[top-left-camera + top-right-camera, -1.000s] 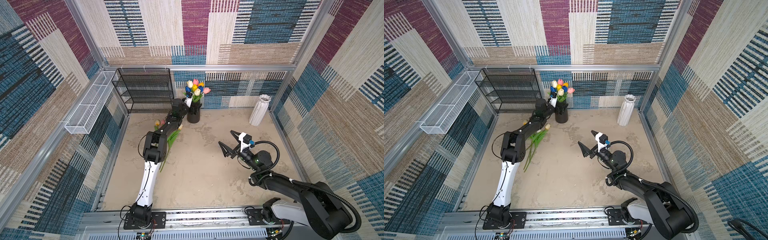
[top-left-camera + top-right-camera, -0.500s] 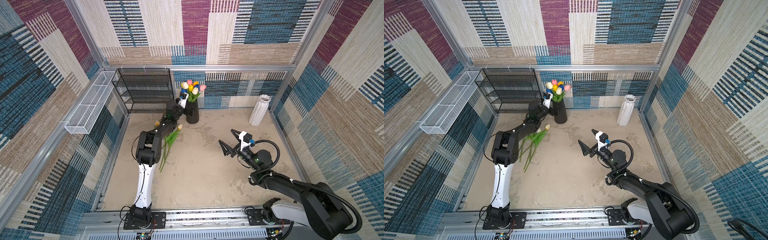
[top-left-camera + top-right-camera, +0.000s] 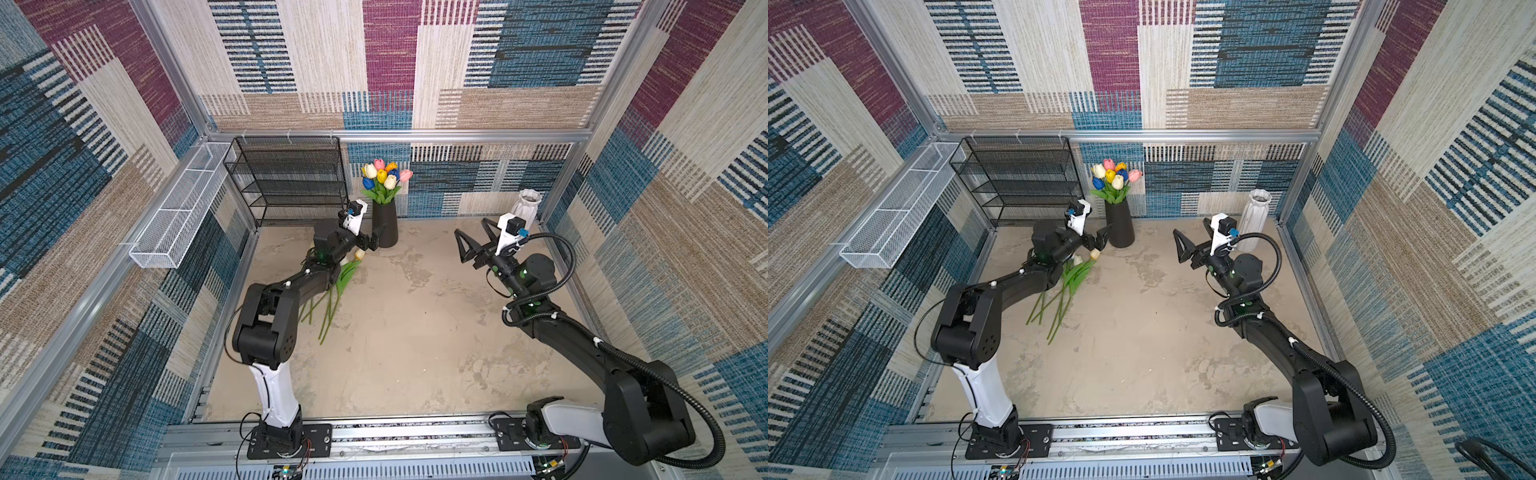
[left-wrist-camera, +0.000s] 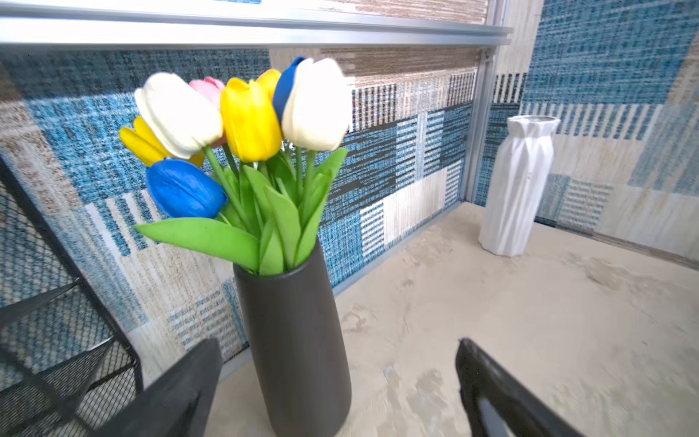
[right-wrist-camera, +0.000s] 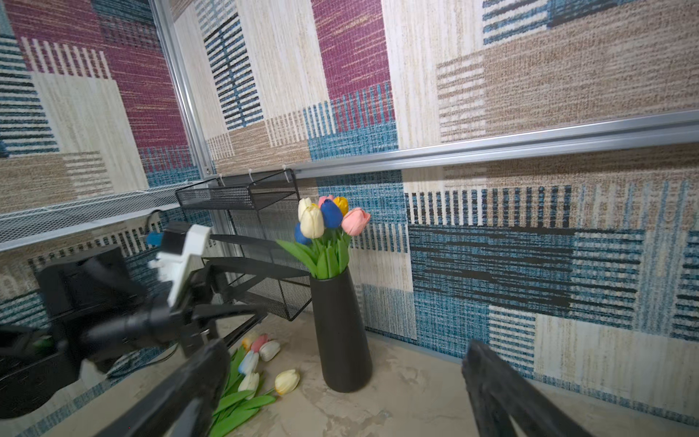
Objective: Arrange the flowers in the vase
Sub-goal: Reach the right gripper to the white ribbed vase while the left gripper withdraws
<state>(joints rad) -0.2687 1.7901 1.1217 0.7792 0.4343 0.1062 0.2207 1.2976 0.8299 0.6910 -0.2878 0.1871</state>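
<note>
The left gripper (image 3: 371, 240) gapes empty just beside the black vase (image 3: 385, 226), apart from it. Its arm stretches low and forward from a raised, bent elbow. The right gripper (image 3: 471, 237) is also wide open and empty, held up above the table (image 3: 415, 340) and aimed toward that vase. The flowers (image 3: 384, 178), with white, yellow, blue, pink and orange heads, stand bunched in the vase. Loose tulips (image 3: 338, 286) lie flat under the left arm.
</note>
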